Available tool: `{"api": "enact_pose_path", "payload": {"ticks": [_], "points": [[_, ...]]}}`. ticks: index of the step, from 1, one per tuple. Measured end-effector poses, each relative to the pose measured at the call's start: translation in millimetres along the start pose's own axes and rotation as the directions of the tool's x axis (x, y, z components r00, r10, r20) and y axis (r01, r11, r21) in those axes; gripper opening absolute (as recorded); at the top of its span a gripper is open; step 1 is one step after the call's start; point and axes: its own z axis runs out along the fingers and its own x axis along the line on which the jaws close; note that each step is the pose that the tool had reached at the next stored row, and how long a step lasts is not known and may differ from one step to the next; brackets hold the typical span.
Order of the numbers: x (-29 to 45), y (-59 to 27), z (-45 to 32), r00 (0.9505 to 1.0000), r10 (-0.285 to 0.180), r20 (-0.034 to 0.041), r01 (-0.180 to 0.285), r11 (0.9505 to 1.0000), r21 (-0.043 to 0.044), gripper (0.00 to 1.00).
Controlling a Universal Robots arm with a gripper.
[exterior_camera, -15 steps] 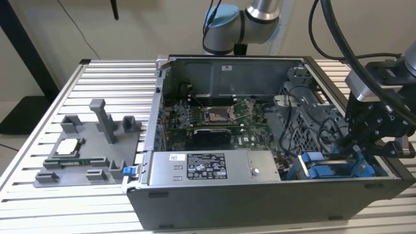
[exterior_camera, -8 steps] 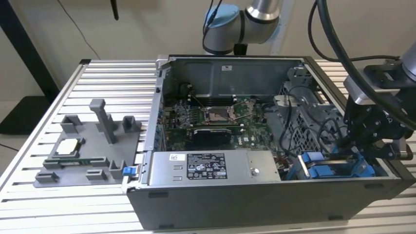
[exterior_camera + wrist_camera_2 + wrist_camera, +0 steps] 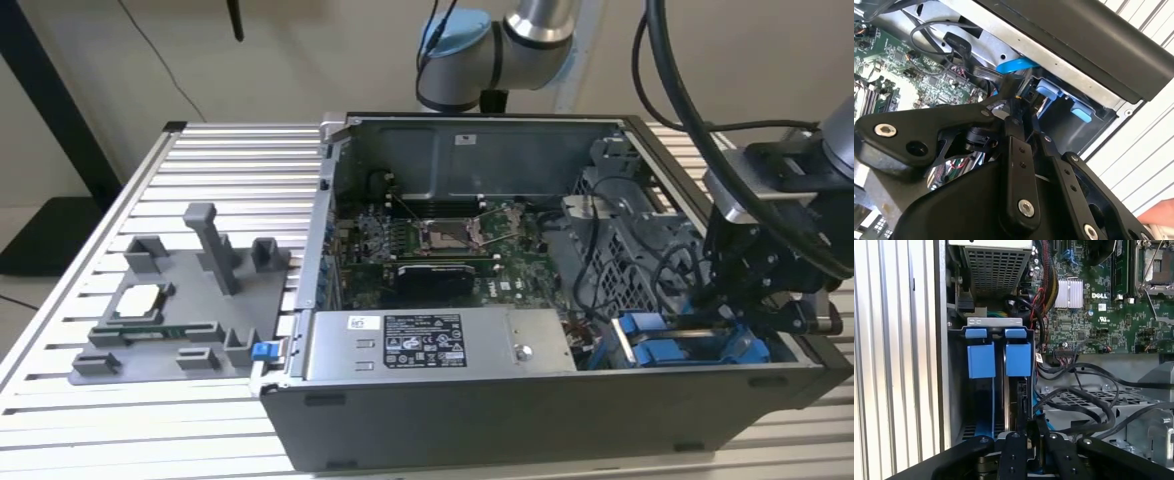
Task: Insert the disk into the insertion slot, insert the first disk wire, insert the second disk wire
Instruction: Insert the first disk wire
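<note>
**Gripper.** My gripper (image 3: 1026, 429) reaches down into the corner of the case (image 3: 534, 425) at the exterior view's right. Its fingers (image 3: 1013, 455) are drawn close together on a small black plug (image 3: 1022, 395). In the second wrist view the gripper (image 3: 1021, 100) holds the plug (image 3: 1029, 95) just beside a blue tab (image 3: 1049, 91).

**Disk and slot.** The disk (image 3: 1010, 405) stands edge-on inside the slot (image 3: 995, 321), directly ahead of my fingertips, and the plug lies against its near end. I cannot tell whether the plug is fully seated. Two blue tabs (image 3: 981, 360) sit side by side at the slot's far end. The disk lines up with the tab nearer the motherboard (image 3: 1094, 305).

**Surroundings.** Black wires (image 3: 1079, 405) loop just beside the slot, over a perforated cage (image 3: 1089, 400). In the exterior view the gripper (image 3: 731, 300) hangs above the blue parts (image 3: 657, 350), and the labelled power box (image 3: 441, 345) lies beside them towards that view's left. The case rests on a ribbed counter (image 3: 227, 150). On the same counter a grey fixture (image 3: 174, 310) holds spare parts, well apart from the case's open bay.
</note>
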Motion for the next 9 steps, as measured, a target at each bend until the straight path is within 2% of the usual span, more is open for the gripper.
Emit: {"api": "enact_pose_path", "payload": {"ticks": [4, 7, 8, 9], "points": [[2.3, -0.1, 5.6, 1.0000, 0.001, -0.0019, -0.001, 1.0000, 0.0003, 0.00], [2.6, 0.0, 7.3, 1.0000, 0.002, 0.0002, -0.002, 1.0000, 0.0003, 0.00], [2.7, 0.1, 7.6, 1.0000, 0.002, 0.0007, -0.002, 1.0000, 0.0002, 1.00], [2.7, 0.1, 7.1, 1.0000, 0.002, 0.0019, -0.002, 1.0000, 0.0002, 1.00]]}}
